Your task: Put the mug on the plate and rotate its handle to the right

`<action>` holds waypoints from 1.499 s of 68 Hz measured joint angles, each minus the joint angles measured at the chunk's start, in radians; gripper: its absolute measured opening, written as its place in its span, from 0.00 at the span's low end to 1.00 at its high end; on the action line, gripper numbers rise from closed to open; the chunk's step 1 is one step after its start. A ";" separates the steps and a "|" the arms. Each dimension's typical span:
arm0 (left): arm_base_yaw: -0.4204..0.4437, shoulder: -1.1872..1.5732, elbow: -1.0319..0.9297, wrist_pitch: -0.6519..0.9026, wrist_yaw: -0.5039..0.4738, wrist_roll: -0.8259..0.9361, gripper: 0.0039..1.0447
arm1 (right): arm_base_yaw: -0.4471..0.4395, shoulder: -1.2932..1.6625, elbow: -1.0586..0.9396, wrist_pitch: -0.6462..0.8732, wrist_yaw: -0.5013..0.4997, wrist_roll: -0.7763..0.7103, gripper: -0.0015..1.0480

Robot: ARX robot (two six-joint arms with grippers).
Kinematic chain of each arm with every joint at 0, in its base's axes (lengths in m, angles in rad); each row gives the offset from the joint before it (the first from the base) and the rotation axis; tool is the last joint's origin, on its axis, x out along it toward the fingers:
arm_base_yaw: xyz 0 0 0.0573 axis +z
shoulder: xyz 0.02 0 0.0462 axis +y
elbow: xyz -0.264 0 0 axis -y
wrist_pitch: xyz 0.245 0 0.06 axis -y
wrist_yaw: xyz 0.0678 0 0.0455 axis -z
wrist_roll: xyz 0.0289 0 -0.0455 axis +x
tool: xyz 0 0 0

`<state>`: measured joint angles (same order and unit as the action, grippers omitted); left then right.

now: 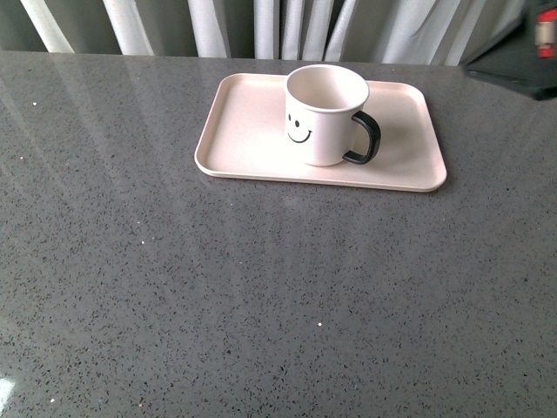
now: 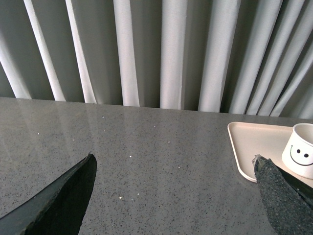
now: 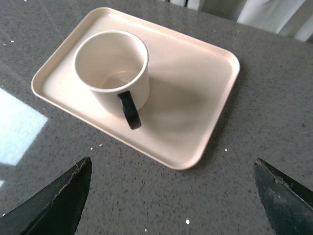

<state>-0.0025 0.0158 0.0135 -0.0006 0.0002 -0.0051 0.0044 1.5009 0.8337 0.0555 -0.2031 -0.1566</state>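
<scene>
Mug [image 1: 325,113] on plate [image 1: 244,131], handle [image 1: 365,139] at three o'clock; left pincer [image 2: 173,160] and right pincer [image 3: 172,161] gape empty; a stray brush could spin it.

On the plate [image 1: 244,131] only the mug [image 1: 318,109] stands, upright near its middle, the handle [image 1: 367,139] jutting over the plate's right half. Bare table [image 1: 261,305] lies before and left of the plate; curtains [image 1: 261,22] hang close behind it, a dark object [image 1: 513,74] beyond its far right corner
</scene>
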 joint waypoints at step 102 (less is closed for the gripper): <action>0.000 0.000 0.000 0.000 0.000 0.000 0.91 | 0.166 0.702 0.716 -0.260 0.127 0.368 0.23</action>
<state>-0.0025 0.0158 0.0135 -0.0006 0.0002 -0.0051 0.1699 2.2028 1.5501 -0.2047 -0.0761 0.2111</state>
